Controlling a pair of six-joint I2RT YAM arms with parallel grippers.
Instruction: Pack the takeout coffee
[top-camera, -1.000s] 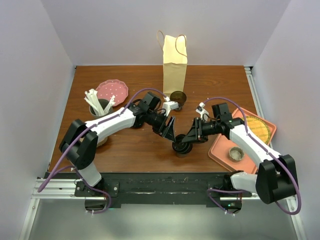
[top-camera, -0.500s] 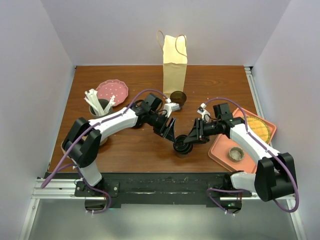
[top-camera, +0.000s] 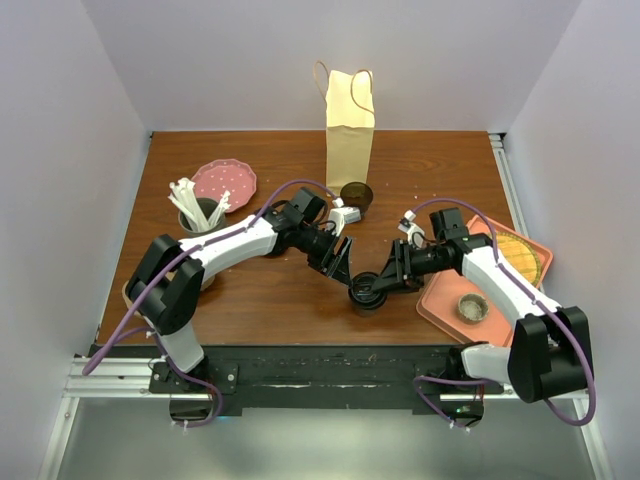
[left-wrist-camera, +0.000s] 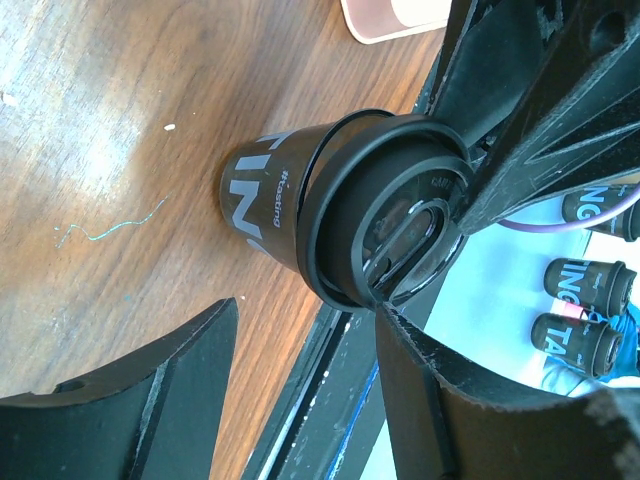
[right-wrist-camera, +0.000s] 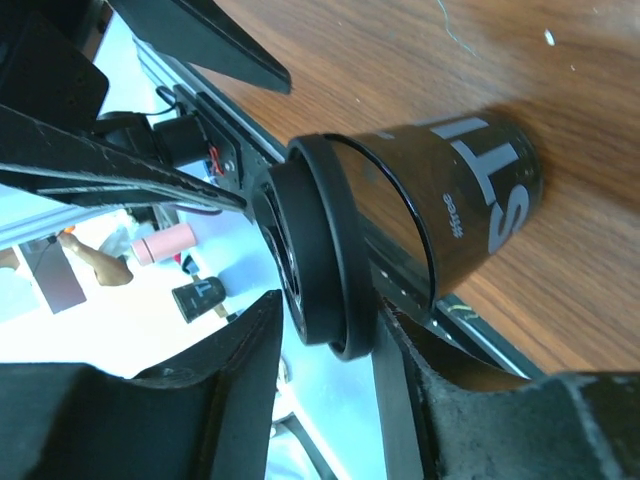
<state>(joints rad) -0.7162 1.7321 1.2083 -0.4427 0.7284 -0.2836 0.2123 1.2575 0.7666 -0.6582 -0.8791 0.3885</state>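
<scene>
The takeout coffee (top-camera: 365, 295) is a short dark cup with white lettering and a black lid, standing on the table near the front edge between both arms. In the left wrist view the cup (left-wrist-camera: 270, 195) lies just past my open left gripper (left-wrist-camera: 310, 310), and one fingertip (left-wrist-camera: 390, 318) touches the lid rim (left-wrist-camera: 330, 230). My left gripper (top-camera: 340, 268) is at the cup's back left. My right gripper (top-camera: 378, 282) reaches in from the right. In its wrist view the right gripper (right-wrist-camera: 330, 320) stands open astride the lid's edge (right-wrist-camera: 325, 250), with a gap at one finger (right-wrist-camera: 215, 390).
A tall paper bag (top-camera: 350, 130) stands open at the back centre, with a dark round cup (top-camera: 356, 193) in front of it. A pink plate (top-camera: 224, 182) and a grey cup of white utensils (top-camera: 200, 215) sit at the left. A salmon tray (top-camera: 440, 300) at the right carries a yellow disc (top-camera: 515, 255) and a small bowl (top-camera: 472, 307).
The right gripper's jaws have widened around the lid and the right arm has drawn back slightly to the right. The left arm and the cup have hardly moved.
</scene>
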